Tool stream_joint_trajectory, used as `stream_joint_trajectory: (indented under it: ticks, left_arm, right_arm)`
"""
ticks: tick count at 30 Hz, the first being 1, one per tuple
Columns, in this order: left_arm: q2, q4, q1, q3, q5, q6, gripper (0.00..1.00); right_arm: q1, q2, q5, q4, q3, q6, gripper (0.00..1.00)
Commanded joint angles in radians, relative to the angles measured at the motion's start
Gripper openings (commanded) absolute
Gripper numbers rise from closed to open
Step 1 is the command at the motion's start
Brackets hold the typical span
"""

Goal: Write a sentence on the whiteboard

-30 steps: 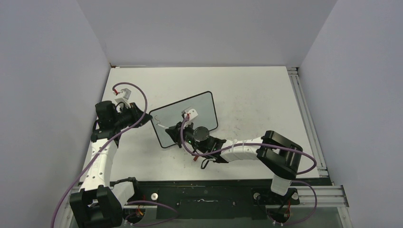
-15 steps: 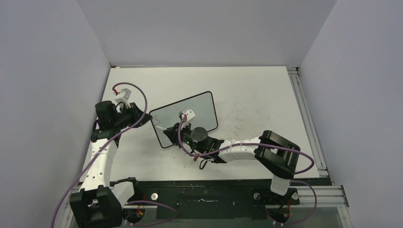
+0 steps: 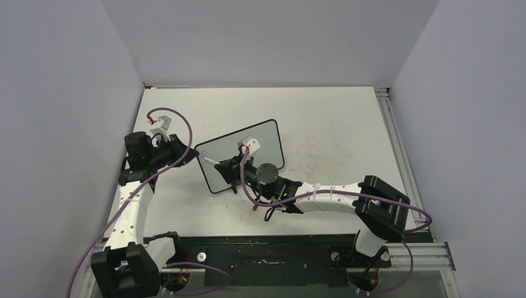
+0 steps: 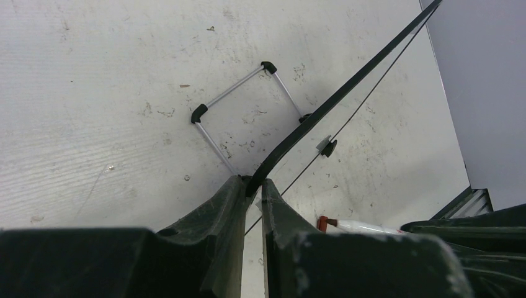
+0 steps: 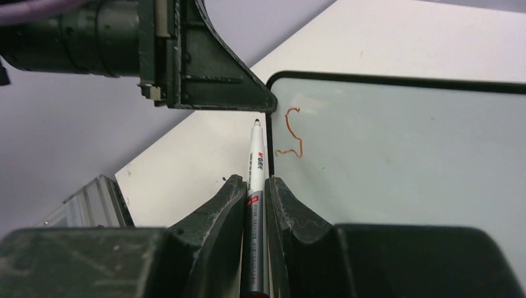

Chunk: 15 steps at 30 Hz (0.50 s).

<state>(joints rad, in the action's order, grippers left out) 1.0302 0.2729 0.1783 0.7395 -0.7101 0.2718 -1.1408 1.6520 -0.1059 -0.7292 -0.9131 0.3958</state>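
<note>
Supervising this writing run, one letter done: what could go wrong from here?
The marker tip sits by the frame of the whiteboard, close to the left end effector: a stroke could run off or bump it. That end effector pinches only the thin edge, so pen pressure might shift the board.

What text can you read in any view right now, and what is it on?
"S": a single red handwritten letter, the start of the sentence, in a corner of the whiteboard.
Barrel of the marker: dark print and a small red label, too small to read.
Nothing else is readable in any view.
</note>
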Motion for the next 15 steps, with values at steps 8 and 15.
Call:
stream_joint_trajectory:
  ticks: [8,15]
  left_arm:
    - [-0.012,0.002,0.002,0.023,0.027,-0.017,0.10]
    - [-0.012,0.003,0.002,0.024,0.027,-0.017,0.10]
  right_arm:
    - [0.002,-0.084,-0.024,0.016,0.000,-0.044,0.05]
    - [0.022,-0.061,-0.014,0.014,0.000,-0.037,0.05]
